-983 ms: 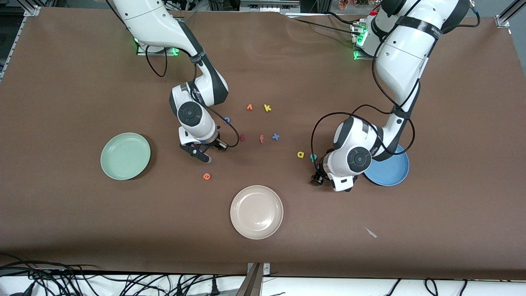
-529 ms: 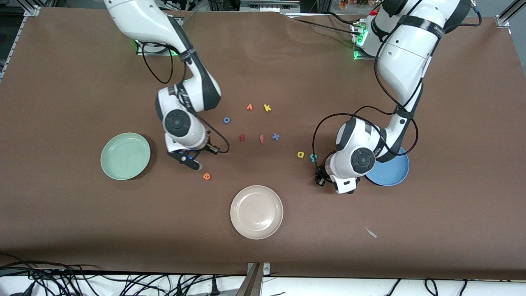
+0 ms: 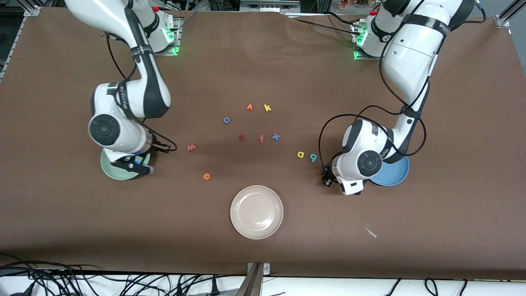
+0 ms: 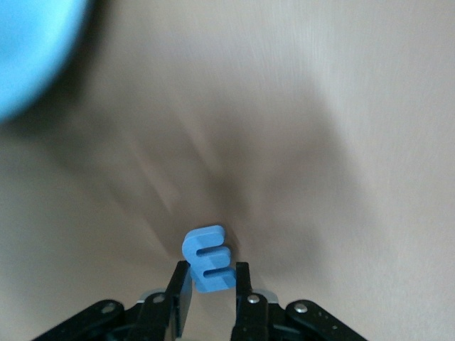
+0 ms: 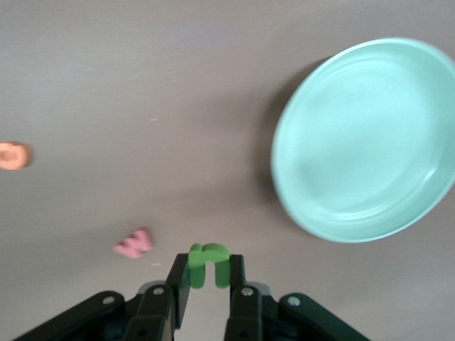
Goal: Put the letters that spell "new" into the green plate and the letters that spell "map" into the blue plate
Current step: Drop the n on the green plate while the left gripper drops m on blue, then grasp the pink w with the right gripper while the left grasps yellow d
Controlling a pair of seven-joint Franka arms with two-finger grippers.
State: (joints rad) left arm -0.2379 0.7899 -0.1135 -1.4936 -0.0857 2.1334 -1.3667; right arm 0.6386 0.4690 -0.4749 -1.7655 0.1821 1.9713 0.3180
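Your right gripper (image 5: 208,280) is clamped on the green n (image 5: 208,261), pinched between both fingers, and in the front view it hangs by the edge of the green plate (image 3: 111,172) at the right arm's end of the table, with that arm covering much of the plate. Your left gripper (image 4: 212,288) is clenched on the blue m (image 4: 208,257), which is held flat between the fingers; the front view puts this gripper just beside the blue plate (image 3: 395,174) at the left arm's end, and the arm's wrist overlaps that plate's rim. Neither plate shows a letter in it where it can be seen. On the table you have 4 more task letters lying loose: the salmon-red w (image 3: 191,147) near the green plate, the orange e (image 3: 207,176) nearer the front camera than the w, and the yellow a (image 3: 301,154) with the teal p (image 3: 313,157) just beside it, both near the left gripper. In the middle sit the dark red z (image 3: 242,137), the orange f (image 3: 261,139), the blue x (image 3: 275,137), the yellow k (image 3: 267,108) and a blue o (image 3: 226,120). The beige plate (image 3: 257,212) lies nearest the front camera.
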